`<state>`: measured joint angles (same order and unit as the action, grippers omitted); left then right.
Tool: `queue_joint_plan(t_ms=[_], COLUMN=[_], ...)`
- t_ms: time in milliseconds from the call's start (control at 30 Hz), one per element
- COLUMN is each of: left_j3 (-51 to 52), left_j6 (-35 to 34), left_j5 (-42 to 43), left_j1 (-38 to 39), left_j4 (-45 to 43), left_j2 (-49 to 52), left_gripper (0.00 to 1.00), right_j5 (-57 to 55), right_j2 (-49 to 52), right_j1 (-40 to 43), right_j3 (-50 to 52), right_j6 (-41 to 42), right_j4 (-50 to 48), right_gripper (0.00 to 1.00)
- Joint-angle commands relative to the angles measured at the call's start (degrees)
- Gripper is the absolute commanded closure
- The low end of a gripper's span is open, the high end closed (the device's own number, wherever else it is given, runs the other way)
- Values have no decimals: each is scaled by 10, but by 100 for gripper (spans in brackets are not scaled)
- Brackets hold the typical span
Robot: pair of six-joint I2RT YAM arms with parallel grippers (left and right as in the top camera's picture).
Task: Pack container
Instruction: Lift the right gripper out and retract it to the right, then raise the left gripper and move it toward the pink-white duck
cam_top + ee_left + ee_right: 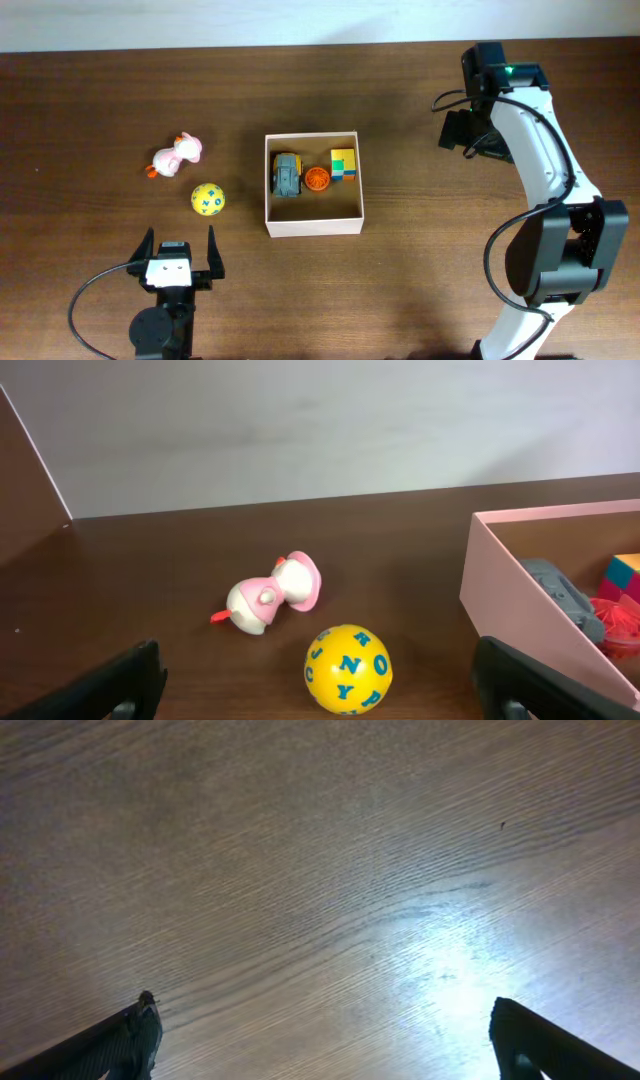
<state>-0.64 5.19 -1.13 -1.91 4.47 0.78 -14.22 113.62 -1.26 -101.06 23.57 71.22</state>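
Observation:
The container point(312, 221), a shallow square box, white outside and tan inside, sits mid-table. It holds a grey toy point(287, 175), an orange toy point(318, 179) and a yellow-green-blue cube point(343, 164). Its left wall shows in the left wrist view point(520, 595). A yellow ball with blue letters point(207, 199) point(347, 668) and a pink and white duck toy point(177, 155) point(272, 596) lie on the table left of the box. My left gripper point(181, 247) point(325, 690) is open and empty, just short of the ball. My right gripper point(462, 130) point(325, 1040) is open and empty above bare table at the far right.
The dark wood table point(420, 280) runs to a pale wall at the back point(300, 430). The right arm point(540, 150) arcs from the front right up to the back right.

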Motion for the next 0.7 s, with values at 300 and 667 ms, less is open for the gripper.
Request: queue_joint_plan(t_ms=[300, 667], left_j3=[1, -30], left_j6=[11, -4], left_j5=[-10, 121], left_j1=[-2, -2], left_j4=[-3, -5], left_j2=[-5, 10], left_gripper=[1, 1], right_j5=[5, 5], right_j2=[0, 0], right_j1=[-2, -2], right_j3=[3, 3], right_j6=[5, 5], right_j4=[-6, -6], right_gripper=[1, 1])
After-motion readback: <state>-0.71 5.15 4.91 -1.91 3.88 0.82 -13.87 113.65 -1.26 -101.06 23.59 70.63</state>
